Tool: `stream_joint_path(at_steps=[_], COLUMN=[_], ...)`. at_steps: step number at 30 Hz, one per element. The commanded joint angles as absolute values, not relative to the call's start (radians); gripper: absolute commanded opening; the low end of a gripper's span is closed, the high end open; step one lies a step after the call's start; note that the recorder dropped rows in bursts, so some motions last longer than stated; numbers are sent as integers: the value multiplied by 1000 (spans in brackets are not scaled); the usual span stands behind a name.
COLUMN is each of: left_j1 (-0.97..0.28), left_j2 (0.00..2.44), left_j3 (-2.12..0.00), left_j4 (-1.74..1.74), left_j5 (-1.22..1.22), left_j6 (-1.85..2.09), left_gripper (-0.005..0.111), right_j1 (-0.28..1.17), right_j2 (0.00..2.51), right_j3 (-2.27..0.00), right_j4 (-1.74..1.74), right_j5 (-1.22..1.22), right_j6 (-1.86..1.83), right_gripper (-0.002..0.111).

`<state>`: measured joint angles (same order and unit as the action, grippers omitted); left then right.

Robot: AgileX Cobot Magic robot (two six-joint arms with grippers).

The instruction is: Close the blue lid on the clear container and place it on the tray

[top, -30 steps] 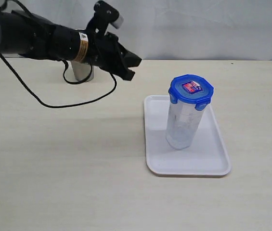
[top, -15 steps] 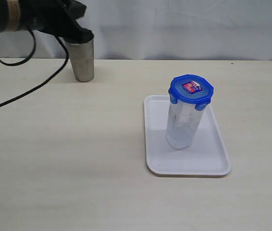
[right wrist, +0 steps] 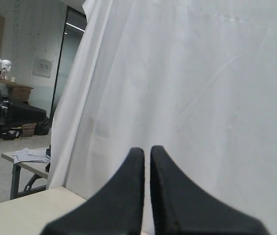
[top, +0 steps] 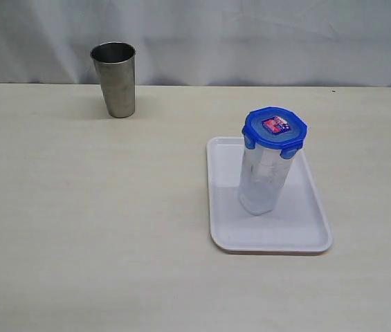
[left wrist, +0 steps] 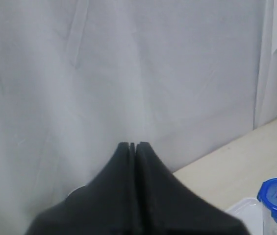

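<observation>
I see the clear container [top: 259,187] standing upright near the middle of the tray [top: 271,243], with the blue lid [top: 275,128] seated on its rim, sticker up. The tray lies on the bench [top: 77,221]; a steel cup [top: 113,79] stands well apart from it, toward the back left. My left hand [left wrist: 134,145] is clenched on nothing, fingers pressed together, facing the white curtain [left wrist: 128,63]. My right hand [right wrist: 147,150] is likewise clenched and empty.
</observation>
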<state>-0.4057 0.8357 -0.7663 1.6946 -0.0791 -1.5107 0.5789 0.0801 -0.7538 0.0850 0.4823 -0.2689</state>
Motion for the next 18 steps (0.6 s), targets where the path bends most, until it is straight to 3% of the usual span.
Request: stream_joint_path(at_steps=[1, 18], left_j1=[-403, -403], left_j2=[647, 220], left_j3=[-663, -573], left_j4=[1679, 1688], left_j5=[-69, -142], left_j6=[-1549, -1548], left_gripper=[0, 0], right_j1=[573, 573], right_j2=[38, 4], right_j3=[-749, -749], right_j4=[96, 101], right_j5=[529, 529], right_j6=[-265, -265], right_gripper=[5, 5])
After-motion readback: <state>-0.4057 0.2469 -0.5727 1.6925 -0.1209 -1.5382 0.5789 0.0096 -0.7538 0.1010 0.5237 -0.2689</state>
